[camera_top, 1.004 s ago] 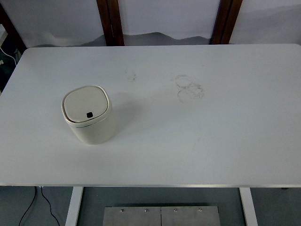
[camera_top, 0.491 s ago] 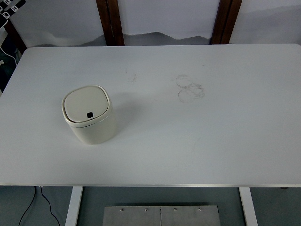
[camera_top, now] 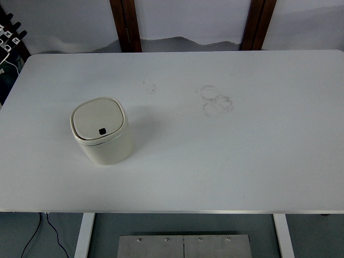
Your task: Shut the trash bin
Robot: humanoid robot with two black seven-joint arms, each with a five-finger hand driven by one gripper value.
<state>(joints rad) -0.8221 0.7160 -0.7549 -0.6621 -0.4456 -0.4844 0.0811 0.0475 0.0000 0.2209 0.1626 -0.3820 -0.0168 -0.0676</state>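
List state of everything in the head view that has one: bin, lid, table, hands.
trash bin: upright on the table's left half.
lid: down, appears closed.
table: faint ring marks near centre.
left hand: just in view at the top-left corner.
right hand: not in view.

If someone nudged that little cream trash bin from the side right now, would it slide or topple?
Probably slide. The trash bin looks squat, about as wide as tall, so tipping seems unlikely. Its smooth body on the smooth white table suggests little grip. It looks like hard plastic, likely light and stiff. The lid lies flat, so it should not flap.
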